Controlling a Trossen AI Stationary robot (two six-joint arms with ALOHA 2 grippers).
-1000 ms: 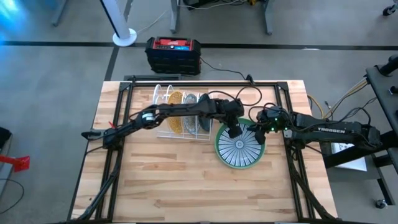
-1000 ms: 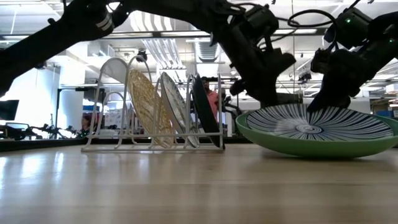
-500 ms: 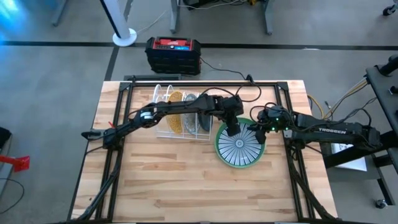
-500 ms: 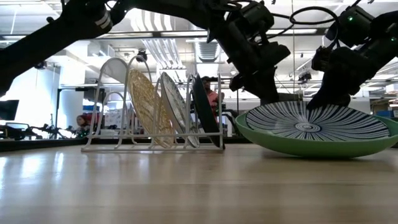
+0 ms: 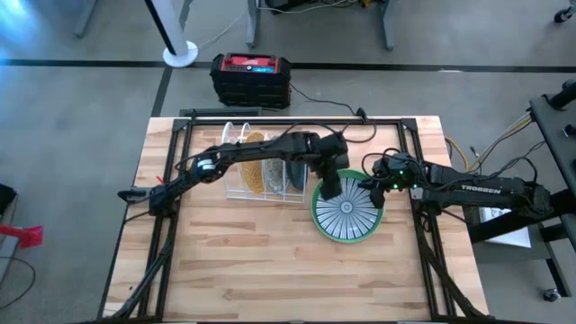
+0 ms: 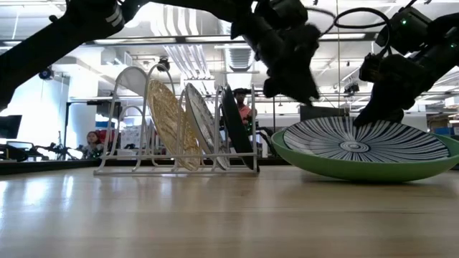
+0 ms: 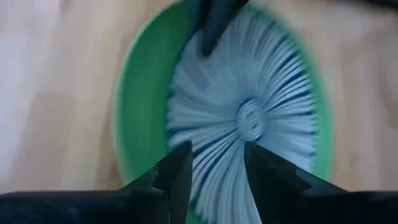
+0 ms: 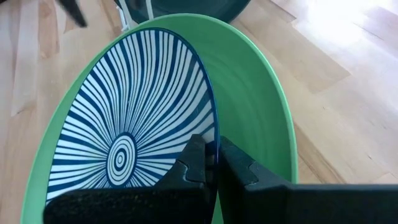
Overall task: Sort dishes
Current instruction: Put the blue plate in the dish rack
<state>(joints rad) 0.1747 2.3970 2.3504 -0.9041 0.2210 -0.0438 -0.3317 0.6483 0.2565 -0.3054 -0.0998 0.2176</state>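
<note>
A plain light green plate (image 5: 317, 216) lies flat on the table, right of the rack. A white plate with blue stripes (image 5: 346, 210) lies inside it. My right gripper (image 5: 372, 191) is shut on the striped plate's far right rim. My left gripper (image 6: 290, 75) hangs open above the plates' far left rim and touches nothing; its wrist view looks down between its fingers (image 7: 214, 177) at the striped plate (image 7: 249, 118). A mustard-yellow plate (image 6: 168, 122), a white patterned plate (image 6: 201, 123) and a dark teal plate (image 6: 235, 125) stand on edge in the white wire rack (image 6: 122, 122). My right gripper pinches the striped plate's rim (image 8: 210, 138) between its two fingers, one on the plate's upper face and one beneath the rim. The fingers slant down from the table's right side. The striped plate rests inside the green plate (image 8: 261, 112).
The wire rack (image 5: 236, 184) stands left of the plates, toward the far edge. A black and red box (image 5: 250, 76) sits on the floor beyond the table. Bare wood (image 5: 270, 270) stretches across the table's near half. A person (image 6: 242, 111) shows in the room behind.
My left gripper has opened, let go of the plates' far left rim and risen clear, drawing a little toward the far edge. The two plates and my right gripper have stayed in place.
</note>
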